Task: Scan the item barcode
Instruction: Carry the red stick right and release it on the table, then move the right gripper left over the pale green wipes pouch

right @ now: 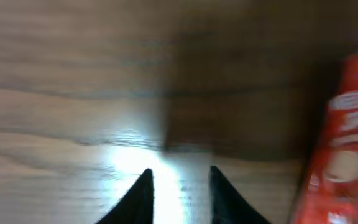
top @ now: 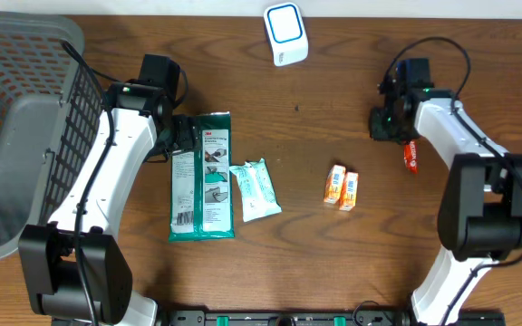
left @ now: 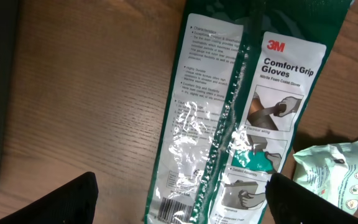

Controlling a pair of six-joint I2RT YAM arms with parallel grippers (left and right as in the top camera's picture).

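A green 3M gloves packet lies flat on the wooden table, its barcode facing up near the packet's lower end. My left gripper hovers over the packet's top end, open wide, and in the left wrist view the left gripper straddles the packet without touching it. The white and blue scanner stands at the back centre. My right gripper is at the back right; its tips stand narrowly apart over bare table, holding nothing. A red stick pack lies just right of it.
A pale green wipes pack lies against the gloves packet's right side. Two small orange boxes sit at mid-table. A grey mesh basket fills the left edge.
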